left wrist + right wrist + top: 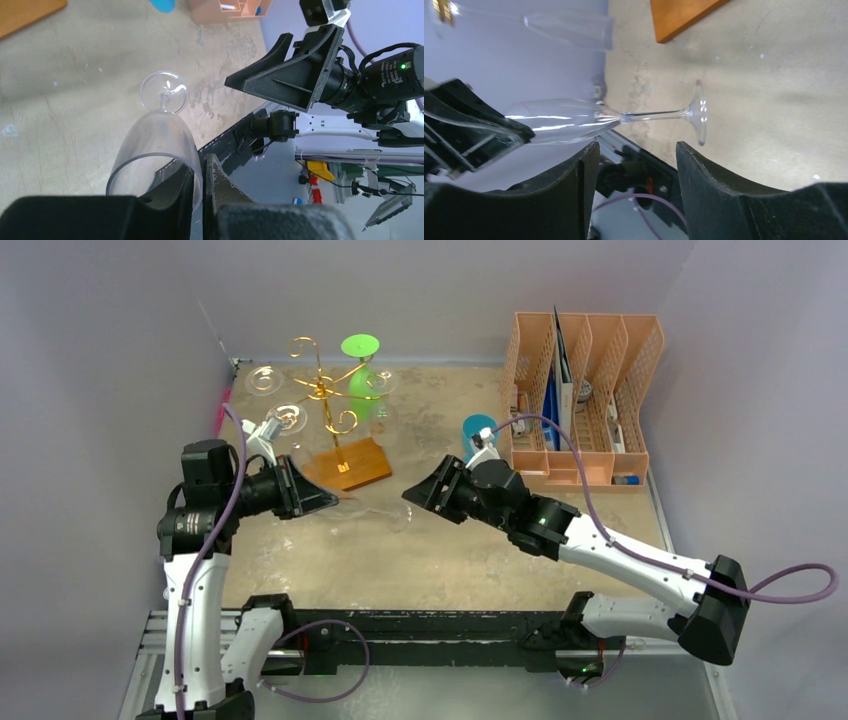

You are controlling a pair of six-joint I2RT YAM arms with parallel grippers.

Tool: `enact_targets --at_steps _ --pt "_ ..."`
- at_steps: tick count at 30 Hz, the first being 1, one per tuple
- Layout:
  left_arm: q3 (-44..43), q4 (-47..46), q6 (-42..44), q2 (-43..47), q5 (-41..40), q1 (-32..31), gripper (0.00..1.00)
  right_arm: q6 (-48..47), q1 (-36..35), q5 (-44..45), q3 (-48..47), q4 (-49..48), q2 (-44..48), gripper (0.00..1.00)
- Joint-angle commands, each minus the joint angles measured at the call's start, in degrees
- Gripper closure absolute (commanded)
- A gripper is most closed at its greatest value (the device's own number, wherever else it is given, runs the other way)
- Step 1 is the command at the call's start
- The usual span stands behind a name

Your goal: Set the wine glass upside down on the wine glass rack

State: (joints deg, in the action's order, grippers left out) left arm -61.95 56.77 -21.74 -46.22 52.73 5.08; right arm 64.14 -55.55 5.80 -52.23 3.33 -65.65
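My left end effector [201, 172] clenched on bowl rim of wine glass [160, 135], held level over surface [60, 100], foot aimed at my right end effector [636, 150]; that one spread wide, stem just ahead of its gap, untouched; wine glass rack [325, 400] behind, nearer left end effector

The left arm [200, 570] rose with its elbow bent, and the left gripper [325, 502] was pinched nearly closed. The right arm [620, 555] stretched inward, and the right gripper [412, 495] was spread wide, facing the left one.
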Motion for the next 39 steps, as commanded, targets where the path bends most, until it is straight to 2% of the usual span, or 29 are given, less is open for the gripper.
enact_targets --at_steps 1,8,13,22,31,36,39 --pt "1.56 -14.62 -10.16 2.65 2.59 -0.25 1.00 13.45 -0.19 2.79 0.55 -3.51 2.10 0.41" --pt "1.44 -27.85 -16.41 3.15 2.79 -0.25 1.00 22.95 -0.11 4.88 -3.26 -0.23 3.87 0.40" --pt "1.66 -35.88 -20.32 2.90 3.18 -0.33 1.00 27.32 -0.13 4.83 -2.76 -8.87 1.70 0.40" --pt "3.21 -43.30 -26.72 3.85 2.80 -1.12 1.00 30.84 -0.14 7.60 -4.80 -17.34 -3.48 0.37" --pt "6.31 -43.66 -30.02 6.83 3.78 -1.65 1.00 35.33 -0.09 9.88 -5.10 -20.68 -7.28 0.37" --pt "7.17 -43.59 -30.43 8.28 4.14 -1.74 1.00 36.27 -0.03 10.45 -6.41 -20.27 -9.13 0.41" --pt "7.51 -43.68 -30.18 8.72 4.40 -1.74 1.00 36.95 0.00 10.25 -7.72 -19.86 -10.17 0.48"
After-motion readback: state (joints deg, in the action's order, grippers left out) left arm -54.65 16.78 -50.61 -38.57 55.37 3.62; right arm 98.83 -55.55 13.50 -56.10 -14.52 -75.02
